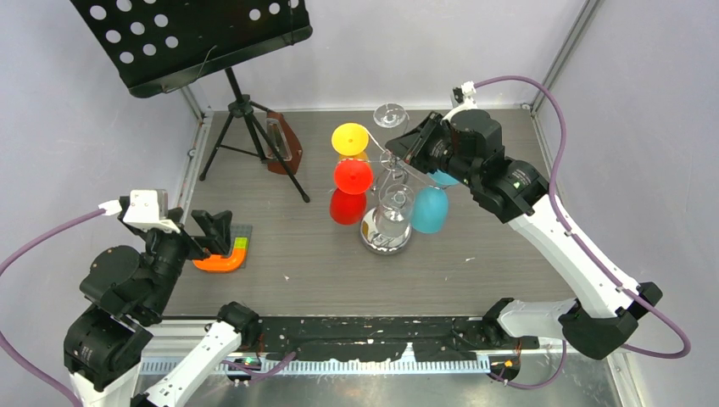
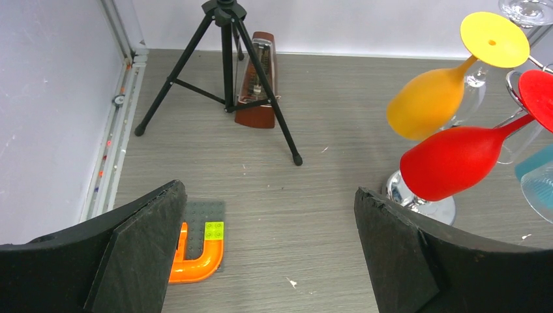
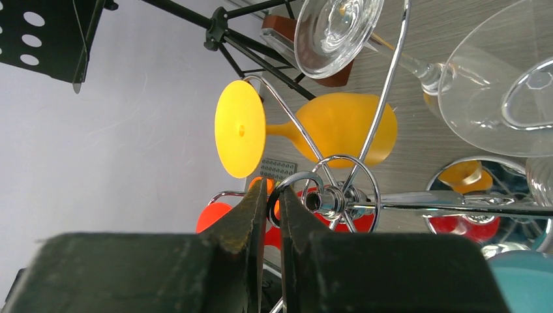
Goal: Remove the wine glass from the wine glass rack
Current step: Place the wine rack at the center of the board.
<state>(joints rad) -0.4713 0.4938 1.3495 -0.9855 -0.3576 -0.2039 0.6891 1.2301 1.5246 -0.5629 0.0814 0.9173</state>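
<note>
Bracing, I'd guess: right gripper (image 3: 272,195) has fingers almost together, pinching the top ring of the rack (image 1: 386,239), just 1 o'clock of table centre. Glasses (image 1: 350,140) all hang on it, none off yet. Left gripper (image 2: 267,190) sits wide apart at 8 o'clock, clear of the work.

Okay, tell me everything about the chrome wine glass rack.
The wine glass rack is shiny chrome wire: a round mirror-like base on the table, a thin upright post, curled arms around a top ring. A yellow glass, a red glass, a blue glass and clear glasses hang bowl-down from the arms. The right gripper, fingers closed, sits at one curl; whether it grips is unclear.
</note>
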